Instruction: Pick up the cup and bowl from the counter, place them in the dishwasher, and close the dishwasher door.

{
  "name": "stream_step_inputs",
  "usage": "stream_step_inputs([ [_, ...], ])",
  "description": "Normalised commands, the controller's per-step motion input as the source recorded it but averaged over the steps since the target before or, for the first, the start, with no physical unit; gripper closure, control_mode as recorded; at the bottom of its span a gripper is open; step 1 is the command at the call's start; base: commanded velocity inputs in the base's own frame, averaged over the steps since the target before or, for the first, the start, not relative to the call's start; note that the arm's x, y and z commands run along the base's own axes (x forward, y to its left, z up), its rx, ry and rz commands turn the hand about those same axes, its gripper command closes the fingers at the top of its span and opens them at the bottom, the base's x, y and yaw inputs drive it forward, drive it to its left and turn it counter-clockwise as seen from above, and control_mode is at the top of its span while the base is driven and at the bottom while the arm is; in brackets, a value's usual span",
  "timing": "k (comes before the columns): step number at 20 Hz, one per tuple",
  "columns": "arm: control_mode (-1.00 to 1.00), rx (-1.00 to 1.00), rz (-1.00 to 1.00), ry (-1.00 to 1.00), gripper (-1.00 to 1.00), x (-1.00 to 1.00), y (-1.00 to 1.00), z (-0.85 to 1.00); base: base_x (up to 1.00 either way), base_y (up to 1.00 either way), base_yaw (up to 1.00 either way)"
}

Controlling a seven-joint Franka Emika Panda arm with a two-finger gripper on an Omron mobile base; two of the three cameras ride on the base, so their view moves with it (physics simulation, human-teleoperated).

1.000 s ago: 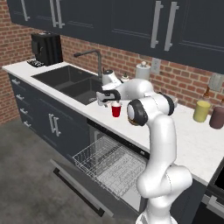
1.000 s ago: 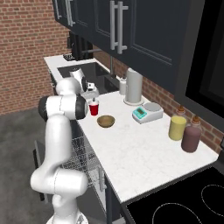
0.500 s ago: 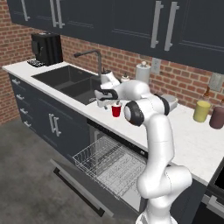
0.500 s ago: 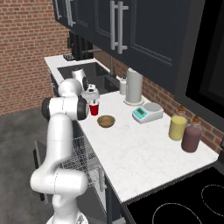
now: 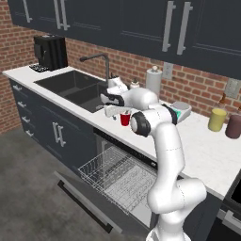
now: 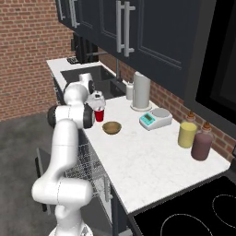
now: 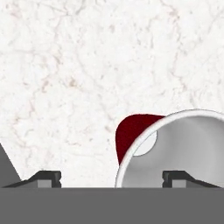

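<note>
The red cup (image 5: 124,118) (image 6: 99,115) stands upright on the white counter (image 5: 202,150) near the sink's edge. My gripper (image 5: 117,113) (image 6: 97,107) hangs right over it, pointing down. In the hand view the gripper (image 7: 111,177) is open. The cup's (image 7: 131,131) white rim runs between the fingertips, one outside it and one over its inside. The tan bowl (image 6: 112,127) sits on the counter (image 6: 138,156) just past the cup. Below the counter the dishwasher (image 5: 117,176) has its wire rack pulled out. The dishwasher door (image 5: 84,202) is partly open, at a slant.
A dark sink (image 5: 70,87) with a faucet (image 5: 96,59) lies left of the cup, a coffee machine (image 5: 49,52) beyond it. A white roll (image 6: 140,90), a scale (image 6: 156,118), a yellow cylinder (image 6: 187,134) and a maroon one (image 6: 201,144) line the back wall. A cooktop (image 6: 198,207) ends the counter.
The hand has sunk a little lower over the cup. Cup, bowl and dishwasher door have stayed in place.
</note>
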Motion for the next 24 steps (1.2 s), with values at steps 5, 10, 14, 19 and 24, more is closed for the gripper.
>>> stream_step_inputs([
  [5, -1.00, -0.02, 0.00, 0.20, 1.00, 0.00, 0.00, -0.06, 0.00, 0.00, 0.00],
  [10, -1.00, -0.01, 0.00, 0.14, 1.00, 0.00, 0.00, -0.04, 0.00, 0.00, 0.00],
  [14, -1.00, -0.01, 0.00, 0.09, 1.00, 0.00, 0.03, 0.00, 0.00, 0.00, 0.00],
  [19, -1.00, -0.01, 0.00, 0.02, 1.00, -0.07, 0.10, 0.00, 0.00, 0.00, 0.00],
  [24, -1.00, 0.01, 0.04, -0.01, 1.00, -0.88, 0.27, 0.00, 0.00, 0.00, 0.00],
])
